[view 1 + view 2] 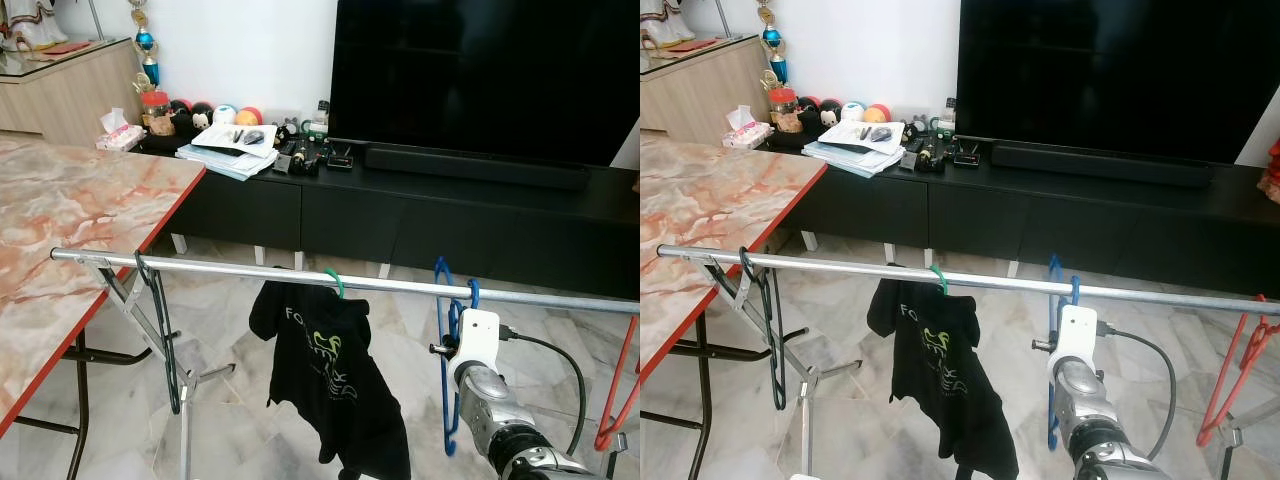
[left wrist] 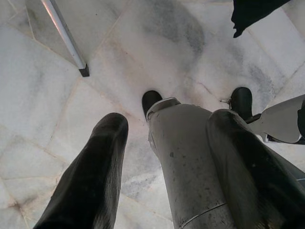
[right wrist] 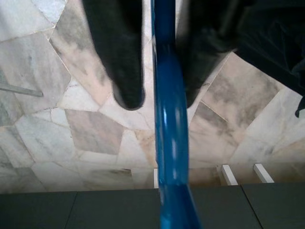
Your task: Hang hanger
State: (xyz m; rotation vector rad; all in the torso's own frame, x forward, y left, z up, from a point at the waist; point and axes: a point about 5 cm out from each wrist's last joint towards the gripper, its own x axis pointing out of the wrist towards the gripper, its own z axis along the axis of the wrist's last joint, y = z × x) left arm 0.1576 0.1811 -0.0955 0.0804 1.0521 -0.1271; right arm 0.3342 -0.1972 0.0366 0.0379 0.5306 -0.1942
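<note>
Blue hanger (image 1: 452,345) hooked on rail (image 1: 300,278) at 12 o'clock of right gripper (image 3: 153,98), long axis vertical between slightly parted fingers (image 3: 125,71), not visibly clamped; left gripper (image 2: 169,157) idle, open.

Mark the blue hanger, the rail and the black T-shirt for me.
blue hanger (image 1: 452,340): left eye view, on its upright side below the hook.
rail (image 1: 230,268): left eye view, bare stretch of the metal bar.
black T-shirt (image 1: 330,370): left eye view, on the chest print.
</note>
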